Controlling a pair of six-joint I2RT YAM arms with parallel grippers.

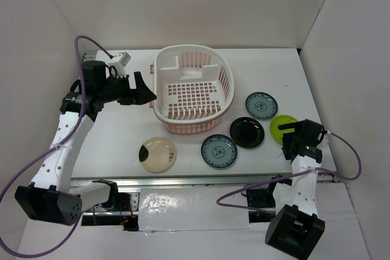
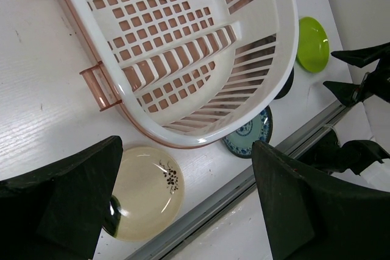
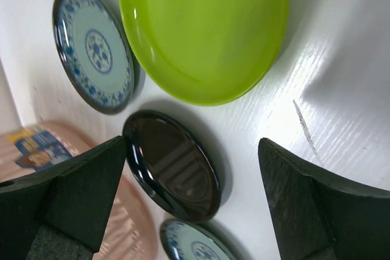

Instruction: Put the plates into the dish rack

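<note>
beside the dish rack's (image 1: 226, 87) left wall, the left gripper (image 1: 148, 89) hangs spread wide, empty. all five plates lie flat outside the rack: tan plate (image 1: 158, 154) in front, near teal plate (image 1: 219, 150) and black plate (image 1: 247, 132) front-right, far teal plate (image 1: 261, 105) to its right, lime-green plate (image 1: 281, 126) farthest right. right gripper (image 1: 287, 140) by the lime-green plate's near edge - fingers parted, nothing held.

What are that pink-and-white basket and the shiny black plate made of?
The basket looks like moulded plastic, white inside with a pink outer shell: thin slotted walls and a gridded floor. The black plate looks like glazed ceramic, possibly melamine; its glossy face mirrors light.
</note>
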